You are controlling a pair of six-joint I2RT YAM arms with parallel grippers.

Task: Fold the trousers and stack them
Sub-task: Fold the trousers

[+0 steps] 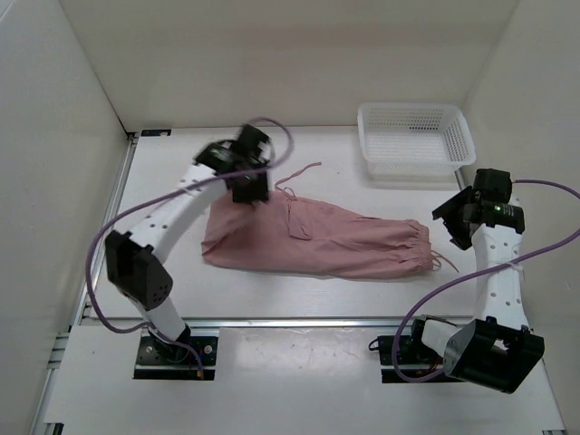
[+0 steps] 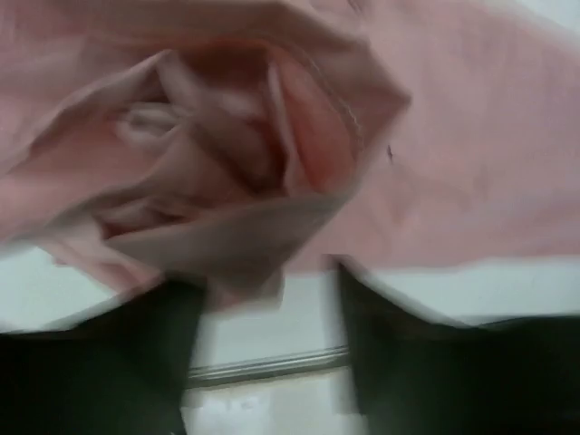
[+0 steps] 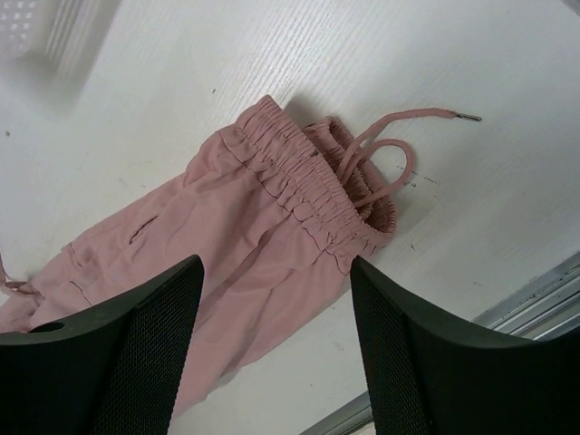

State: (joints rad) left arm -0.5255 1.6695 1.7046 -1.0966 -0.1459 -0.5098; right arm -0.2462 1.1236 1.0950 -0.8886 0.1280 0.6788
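The dusty-pink trousers [image 1: 335,240] lie flat across the middle of the table, with the gathered waistband [image 1: 415,246] at the right. My left gripper [image 1: 249,188] is high over their left end. In the blurred left wrist view bunched pink fabric [image 2: 245,154] fills the top. My left gripper [image 2: 263,281] has its fingers apart there, with bare table between them. My right gripper [image 1: 456,227] hangs open and empty just right of the waistband. In the right wrist view my right gripper [image 3: 272,267] is above the waistband [image 3: 308,195] and the drawstring cords [image 3: 390,149].
A white mesh basket [image 1: 415,136] stands at the back right; its corner shows in the right wrist view [image 3: 27,27]. A loose pink cord [image 1: 299,172] trails behind the trousers. White walls close in the left, back and right. A metal rail [image 1: 299,320] runs along the near edge.
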